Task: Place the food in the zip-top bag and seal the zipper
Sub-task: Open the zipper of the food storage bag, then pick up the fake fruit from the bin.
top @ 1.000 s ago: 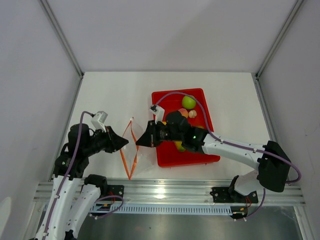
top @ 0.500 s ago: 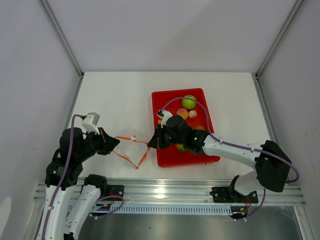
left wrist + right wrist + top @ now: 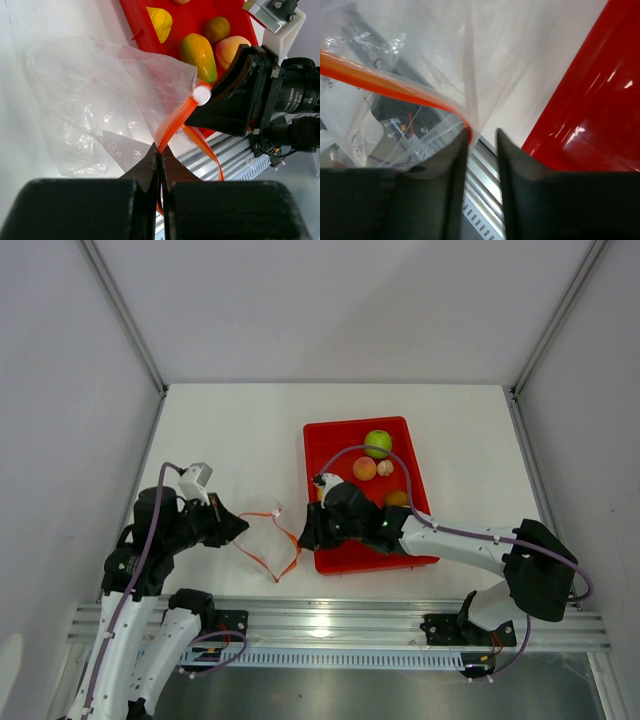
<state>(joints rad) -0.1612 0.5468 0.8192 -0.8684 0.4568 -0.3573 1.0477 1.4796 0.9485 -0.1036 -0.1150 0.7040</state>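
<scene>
Clamped the left fingers point(image 3: 146, 171) together on the zipper point(image 3: 176, 120), with no gap showing between them. Stretched the zip-top bag point(image 3: 95, 95) between the two arms, over the near part of the white desk point(image 3: 230, 440), just left of the red tray point(image 3: 330, 435). Spread the mouth into an open orange-red loop in the top view, with a small white slider point(image 3: 202, 94) sitting on the strip between the two hands. Showed a narrow gap between those right fingers in their own wrist view, the strip bending down against the inner edge of one and clear film draped over it; could not tell whether pinched or only hooked.

Lay in the tray, some of the food on show: green apple point(image 3: 378, 443) at the far end, peach point(image 3: 364, 468) and small beige piece point(image 3: 385, 468) side by side just nearer. Sat by the tray's bag-side edge, seen from the left wrist: yellow piece point(image 3: 159, 22); further in, mango point(image 3: 200, 50), brown piece point(image 3: 217, 29).
</scene>
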